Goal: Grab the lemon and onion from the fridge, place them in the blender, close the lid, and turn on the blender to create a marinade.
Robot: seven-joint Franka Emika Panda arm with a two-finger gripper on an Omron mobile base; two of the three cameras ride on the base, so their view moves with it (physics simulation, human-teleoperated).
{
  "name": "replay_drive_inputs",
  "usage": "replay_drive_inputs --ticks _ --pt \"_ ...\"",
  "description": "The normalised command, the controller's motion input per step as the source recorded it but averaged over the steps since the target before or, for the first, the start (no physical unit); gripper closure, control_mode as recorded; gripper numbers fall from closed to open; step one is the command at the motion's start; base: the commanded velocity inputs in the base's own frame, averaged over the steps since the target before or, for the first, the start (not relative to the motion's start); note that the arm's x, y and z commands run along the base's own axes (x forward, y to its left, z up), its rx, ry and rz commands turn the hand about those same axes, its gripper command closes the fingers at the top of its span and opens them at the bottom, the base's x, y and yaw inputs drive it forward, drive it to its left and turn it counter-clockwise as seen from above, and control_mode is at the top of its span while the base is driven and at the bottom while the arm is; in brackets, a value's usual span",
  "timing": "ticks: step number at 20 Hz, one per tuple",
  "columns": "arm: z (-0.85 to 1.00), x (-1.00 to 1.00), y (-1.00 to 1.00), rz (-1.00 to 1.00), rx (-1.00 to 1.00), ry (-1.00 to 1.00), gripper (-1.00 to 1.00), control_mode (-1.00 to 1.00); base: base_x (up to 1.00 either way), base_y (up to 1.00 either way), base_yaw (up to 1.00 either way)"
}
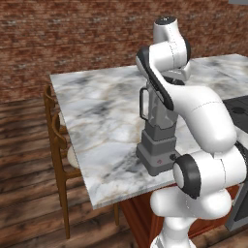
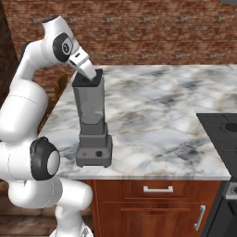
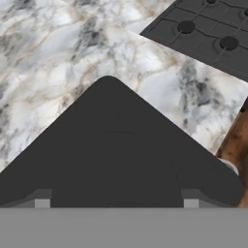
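The blender (image 2: 94,139) stands on the marble counter (image 2: 152,115) near its front edge, a grey translucent jar on a dark base with small buttons. The black lid (image 2: 86,80) sits on the jar's mouth. My gripper (image 2: 97,77) is right at the lid's far corner, pointing down onto it. In the hand view the lid (image 3: 116,155) lies very close beneath the gripper (image 3: 116,201), and the fingertips (image 3: 42,202) stand wide apart over it, so the gripper is open. In the left base view my arm covers the top of the blender (image 1: 157,143). The lemon, onion and fridge are out of view.
A black stove top (image 2: 222,134) lies on the counter to the right of the blender, also seen as the stove top (image 3: 203,34). Wooden chairs (image 1: 55,140) stand at the counter's left side. Wooden drawers (image 2: 157,189) sit below the counter. A brick wall runs behind.
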Motion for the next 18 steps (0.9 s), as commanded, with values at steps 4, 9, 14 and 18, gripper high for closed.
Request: replay_drive_inputs --ticks 4,9,14,18 --pt "-0.23 -0.2 0.0 0.0 0.0 0.04 1.0 -1.0 0.0 0.0 0.0" --pt "-0.38 -0.24 0.0 0.0 0.0 0.08 1.0 -1.0 0.0 0.0 0.0" --pt "-0.36 -0.16 -0.07 0.0 0.03 0.09 1.0 -1.0 0.0 0.0 0.0" --pt "-0.34 -0.16 -0.24 0.01 0.15 0.05 1.0 -1.0 0.0 0.0 0.0"
